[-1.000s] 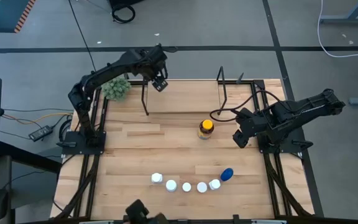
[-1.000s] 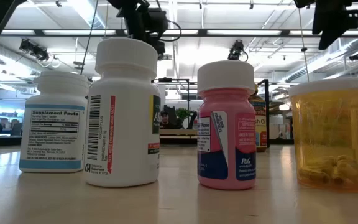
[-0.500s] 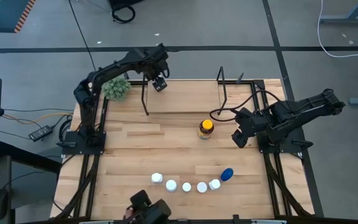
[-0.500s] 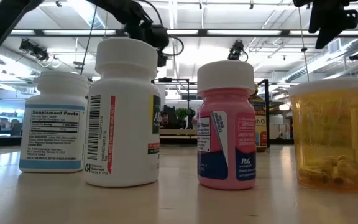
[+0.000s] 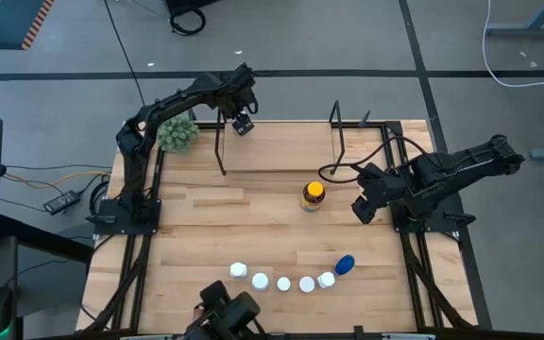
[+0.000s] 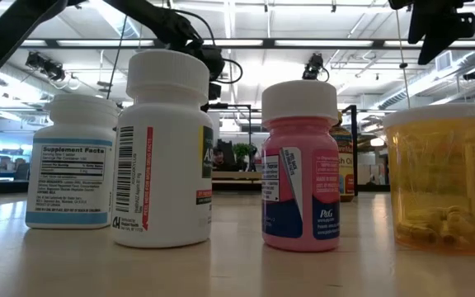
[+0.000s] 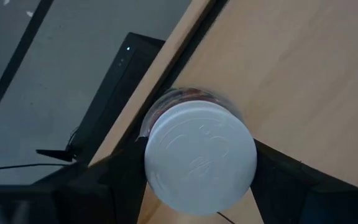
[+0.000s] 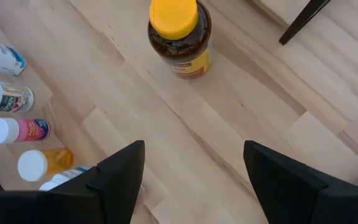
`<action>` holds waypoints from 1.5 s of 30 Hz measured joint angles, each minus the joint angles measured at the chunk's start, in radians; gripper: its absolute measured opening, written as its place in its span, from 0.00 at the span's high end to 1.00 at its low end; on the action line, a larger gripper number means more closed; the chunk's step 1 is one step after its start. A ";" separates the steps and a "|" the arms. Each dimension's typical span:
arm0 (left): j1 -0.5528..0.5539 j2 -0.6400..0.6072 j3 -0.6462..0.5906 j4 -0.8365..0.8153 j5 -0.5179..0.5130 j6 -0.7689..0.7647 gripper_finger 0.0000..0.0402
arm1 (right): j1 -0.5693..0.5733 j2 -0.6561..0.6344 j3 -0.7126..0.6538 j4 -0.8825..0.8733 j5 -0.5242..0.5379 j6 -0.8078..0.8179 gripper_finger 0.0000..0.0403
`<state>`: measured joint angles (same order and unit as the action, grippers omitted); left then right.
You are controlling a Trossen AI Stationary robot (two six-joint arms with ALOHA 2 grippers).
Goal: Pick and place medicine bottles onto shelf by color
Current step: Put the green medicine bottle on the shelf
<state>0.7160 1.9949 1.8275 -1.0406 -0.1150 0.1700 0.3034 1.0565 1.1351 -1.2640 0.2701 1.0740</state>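
Progress looks early to us: left gripper [image 5: 244, 122] is clamped on a white-capped bottle [image 7: 200, 158], held over the far-left end of the shelf [image 5: 281, 151], not yet set down. Right gripper [image 8: 191, 171] waits with its fingers spread, right of the amber bottle [image 5: 313, 196]. We count five white-capped bottles [image 5: 282, 280] plus the blue bottle [image 5: 346, 263] left in the near row.

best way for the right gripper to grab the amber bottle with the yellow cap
Judging by its pose, come from above. The amber bottle stands upright and alone on the table, with no other bottle close by. Closing on the dark body just under the yellow cap looks safer than on the narrower cap. The right gripper is open, beside the bottle, with little distance to cover.
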 joint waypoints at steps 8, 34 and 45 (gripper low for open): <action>0.001 0.001 0.000 -0.002 0.003 0.002 0.37 | 0.000 0.000 0.000 0.000 0.019 0.019 0.30; -0.006 0.003 0.110 -0.101 0.025 0.025 0.36 | 0.000 0.000 0.000 0.000 0.033 0.018 0.30; -0.007 0.004 0.110 -0.118 0.027 0.026 0.37 | 0.000 0.000 0.000 0.000 0.033 0.020 0.30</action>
<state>0.7094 1.9986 1.9373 -1.1586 -0.0884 0.1959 0.3035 1.0561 1.1351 -1.2640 0.3035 1.0939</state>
